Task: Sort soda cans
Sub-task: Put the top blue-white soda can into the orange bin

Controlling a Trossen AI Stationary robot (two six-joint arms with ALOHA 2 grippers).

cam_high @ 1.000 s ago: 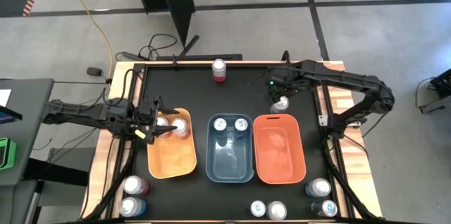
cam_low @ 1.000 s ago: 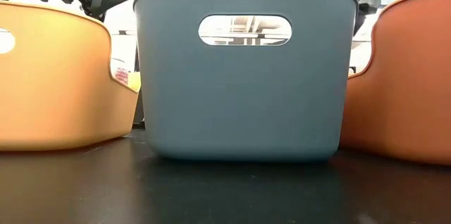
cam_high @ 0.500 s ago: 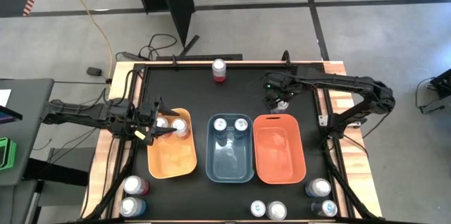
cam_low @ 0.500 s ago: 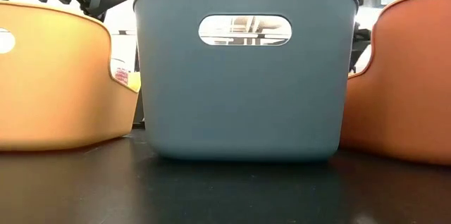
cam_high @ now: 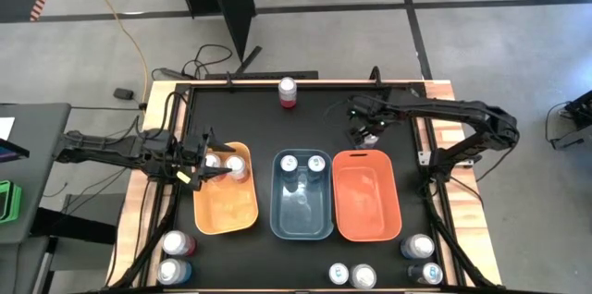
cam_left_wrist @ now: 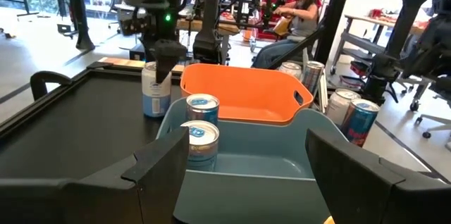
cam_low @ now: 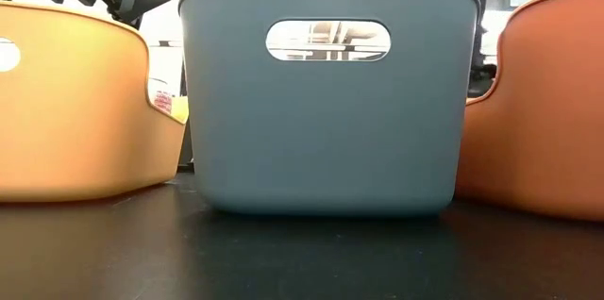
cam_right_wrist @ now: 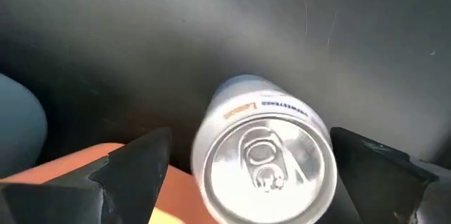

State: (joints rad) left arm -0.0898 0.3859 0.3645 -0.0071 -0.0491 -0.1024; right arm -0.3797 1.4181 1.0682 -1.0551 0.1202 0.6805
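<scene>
While the right gripper (cam_right_wrist: pixel 246 175) hovers over a silver-white can (cam_right_wrist: pixel 262 155) standing on the counter (cam_high: pixel 324 118) just behind the red-orange bin (cam_high: pixel 366 194), its fingers spread wide and grip nothing. Beside the orange bin (cam_high: pixel 225 211), the left gripper (cam_high: pixel 205 165) waits, fingers parted, empty.

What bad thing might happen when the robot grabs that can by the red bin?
The right pincer hangs open over the can, which stands close to the red bin. One finger might bump the bin's rim, or nudge the can over, and it would roll across the table.
</scene>
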